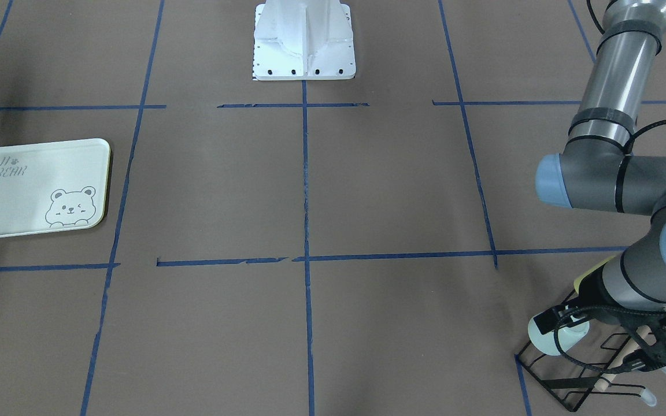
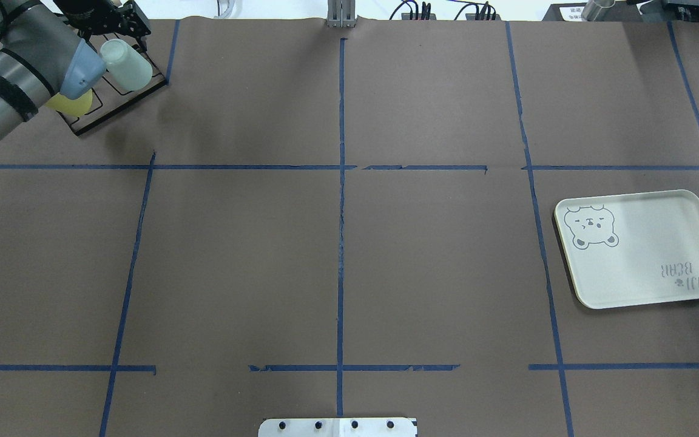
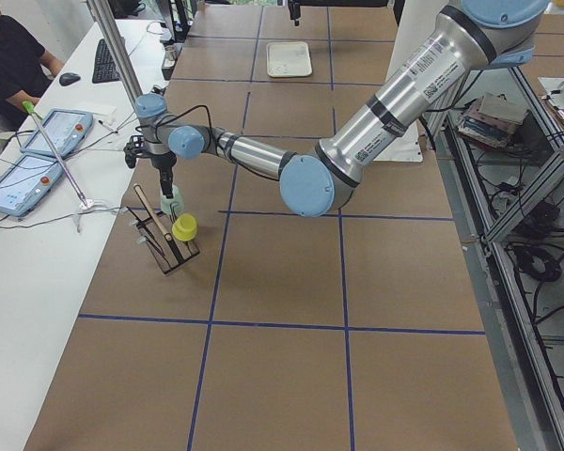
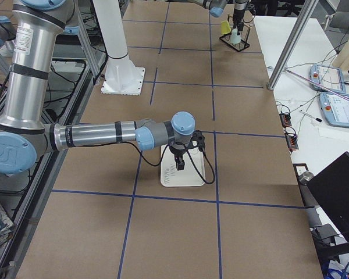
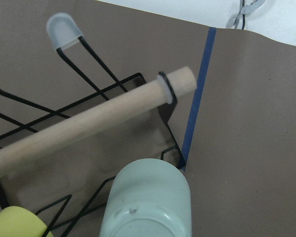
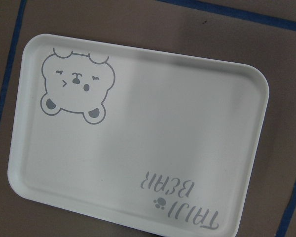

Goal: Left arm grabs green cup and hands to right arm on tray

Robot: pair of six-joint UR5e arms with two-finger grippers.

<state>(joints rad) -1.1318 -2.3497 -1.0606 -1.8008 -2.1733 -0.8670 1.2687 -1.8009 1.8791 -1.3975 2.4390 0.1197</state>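
Base-up, the green cup [image 5: 147,202] tilts on the black wire rack [image 3: 169,252], long axis slanting, at the far left corner of the brown-paper counter [image 2: 337,255]; a desk [image 3: 38,263] lies beyond. For the left arm [image 1: 610,173], the jaws are open, though I cannot tell how wide; for the right arm [image 4: 99,135], I cannot tell the jaws' spread.

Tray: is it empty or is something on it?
Empty. The tray shows only its printed bear and lettering.

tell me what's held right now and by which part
cannot tell: the green cup sits upside down on the black rack right by the left gripper, contact unseen. Right gripper over the tray shows nothing in it.
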